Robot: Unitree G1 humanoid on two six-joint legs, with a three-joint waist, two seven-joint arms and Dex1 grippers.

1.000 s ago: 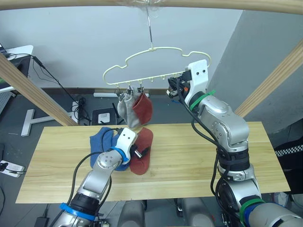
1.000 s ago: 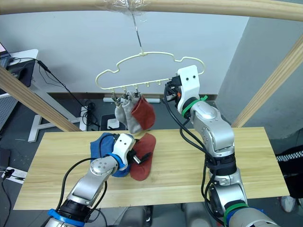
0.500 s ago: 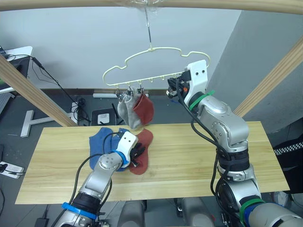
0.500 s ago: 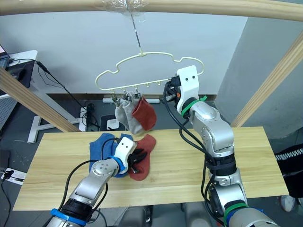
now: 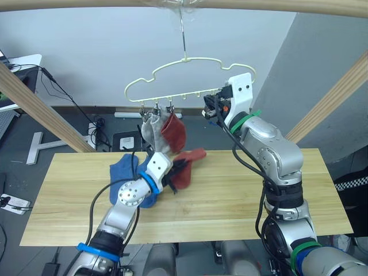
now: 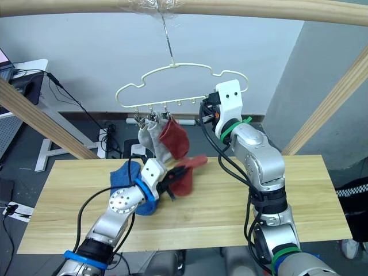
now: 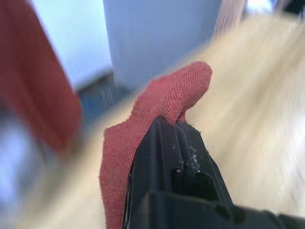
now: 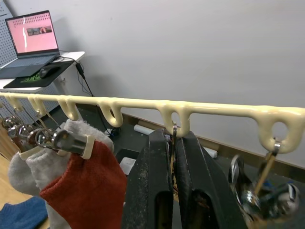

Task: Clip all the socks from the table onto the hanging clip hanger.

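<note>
Wooden surface [image 5: 241, 195] with blue socks [image 5: 123, 172] near its far edge, left hand [image 5: 172, 175] pinching a rust-red sock [image 5: 187, 167] lifted above it, right hand [image 8: 172, 157] pressed together on a clip [image 8: 173, 136] of the clip hanger [image 5: 184, 80].

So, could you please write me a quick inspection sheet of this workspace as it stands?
Surface: the table, light planks.
Job's things: the clip hanger carries two grey socks and a red sock; blue socks lie on the table.
Clutter: nothing seen.
Grippers: the left gripper is shut on a second red sock, lifted off the table; the right gripper is shut on a clip under the hanger's bar.
Cables: black leads on the floor.
Surroundings: wooden pole frame, laptop on a side desk.
</note>
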